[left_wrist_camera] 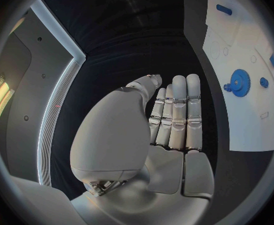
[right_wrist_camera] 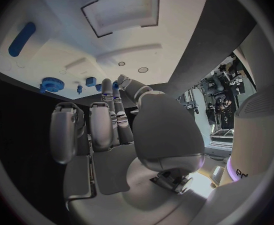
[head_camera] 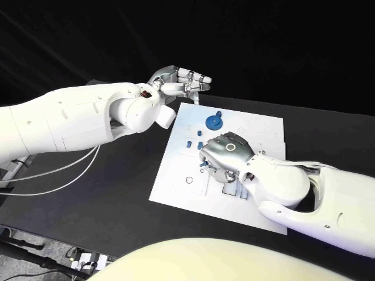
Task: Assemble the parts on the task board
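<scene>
The white task board (head_camera: 238, 175) lies in the middle of the black table. On it stands a blue gear (head_camera: 214, 122) (left_wrist_camera: 239, 80) (right_wrist_camera: 49, 83), with small blue parts (head_camera: 188, 141) beside it. My right hand (head_camera: 225, 149) (right_wrist_camera: 112, 130) is well above the board's middle, its fingertips (right_wrist_camera: 109, 85) and thumb close to a small blue part (head_camera: 203, 165) (right_wrist_camera: 90, 81). Whether it grips that part is hidden. My left hand (head_camera: 181, 79) (left_wrist_camera: 174, 115) hovers off the board's far left corner, fingers straight, holding nothing.
A long blue piece (left_wrist_camera: 224, 9) (right_wrist_camera: 21, 38) lies near the board's edge. A square recess (right_wrist_camera: 121, 10) and slots (head_camera: 234, 190) mark the board. Black table (head_camera: 111, 193) surrounds the board. Cables (head_camera: 61, 175) hang at the left.
</scene>
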